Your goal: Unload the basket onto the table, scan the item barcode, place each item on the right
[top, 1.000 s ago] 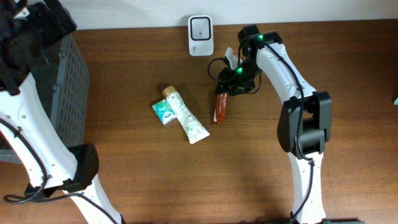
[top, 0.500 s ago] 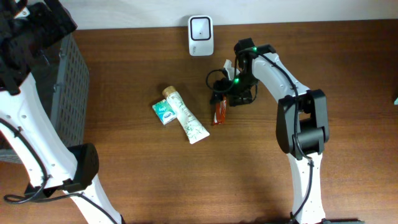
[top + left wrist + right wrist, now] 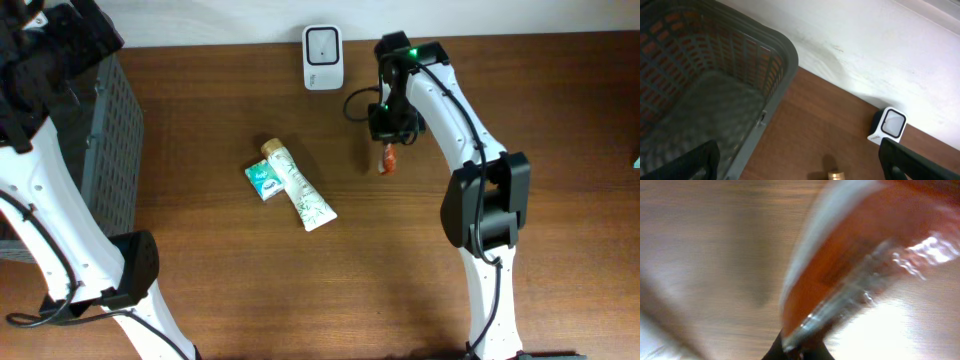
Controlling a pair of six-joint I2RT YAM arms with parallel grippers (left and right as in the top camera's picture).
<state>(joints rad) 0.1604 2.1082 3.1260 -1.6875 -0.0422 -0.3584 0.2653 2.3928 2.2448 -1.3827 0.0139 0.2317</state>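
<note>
My right gripper (image 3: pixel 387 132) is shut on one end of a red-orange snack wrapper (image 3: pixel 386 160), which hangs from it above the table, right of the white barcode scanner (image 3: pixel 323 57). In the right wrist view the blurred wrapper (image 3: pixel 840 270) fills the frame, pinched at the gripper (image 3: pixel 797 352). No barcode is readable on it. My left gripper (image 3: pixel 800 170) stands wide open and empty, high over the table's back left, beside the basket (image 3: pixel 715 75). The scanner (image 3: pixel 888 125) shows in its view too.
A cream tube with a gold cap (image 3: pixel 298 188) and a small green pack (image 3: pixel 262 180) lie side by side mid-table. The grey mesh basket (image 3: pixel 105 140) stands at the left edge. The wall runs along the back behind the scanner.
The right gripper closed on the wrapper, which lay on the table, lifted it and carried it right and toward the back. The left arm has not moved.
</note>
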